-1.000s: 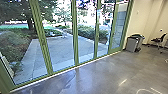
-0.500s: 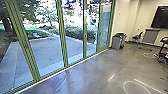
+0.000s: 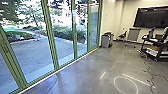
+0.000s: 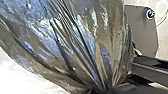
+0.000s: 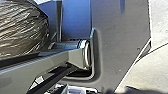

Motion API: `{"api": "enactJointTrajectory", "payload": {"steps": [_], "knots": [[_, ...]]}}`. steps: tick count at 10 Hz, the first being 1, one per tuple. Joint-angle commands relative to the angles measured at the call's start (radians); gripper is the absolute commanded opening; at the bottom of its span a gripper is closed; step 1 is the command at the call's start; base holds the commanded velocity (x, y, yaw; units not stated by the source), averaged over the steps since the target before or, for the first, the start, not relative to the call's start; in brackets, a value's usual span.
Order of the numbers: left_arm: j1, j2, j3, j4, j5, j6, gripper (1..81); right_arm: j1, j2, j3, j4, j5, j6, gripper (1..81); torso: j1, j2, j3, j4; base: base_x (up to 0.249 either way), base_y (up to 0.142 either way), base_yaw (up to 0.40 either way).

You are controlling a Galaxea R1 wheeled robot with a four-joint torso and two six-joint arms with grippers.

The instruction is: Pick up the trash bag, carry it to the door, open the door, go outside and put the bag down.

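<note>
Trash bag point(image 4: 75, 37): glossy, pleated film converging to a narrow gather, in your wrist views. Your left gripper is clamped on the bag; you cannot tell whether the right one is clamped or apart. Right of centre in your head view, a boxy grey bin point(image 3: 105, 41) stands on polished floor point(image 3: 85, 72).

Gray bin point(image 3: 105, 41), dark-topped, by a pale wall point(image 3: 109, 20). Right of the bin, in order: dark chair point(image 3: 122, 35); gray upright panel point(image 3: 133, 34) on a wheeled base; laden black cart point(image 3: 150, 41). Above and right of it: black wall screen point(image 3: 151, 17). Nearer than it, right: dark cables point(image 3: 149, 73) on the floor. Left of it, outdoors: green hedge point(image 3: 63, 33).
</note>
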Motion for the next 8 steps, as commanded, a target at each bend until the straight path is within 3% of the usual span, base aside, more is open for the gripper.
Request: {"api": "enactJointTrajectory", "payload": {"steps": [1,8], "knots": [[-0.05,-0.006,-0.001,0.005,0.07,0.007,1.0,0.047,0.004,0.003,-0.002,-0.064,-0.002,81.1,0.0,0.0,0.0,0.0,0.0,0.0,-0.255],[-0.05,-0.006,-0.001,0.005,0.071,0.007,1.0,0.049,0.005,0.003,-0.002,-0.064,-0.002,81.1,0.0,0.0,0.0,0.0,0.0,0.0,-0.205]]}}
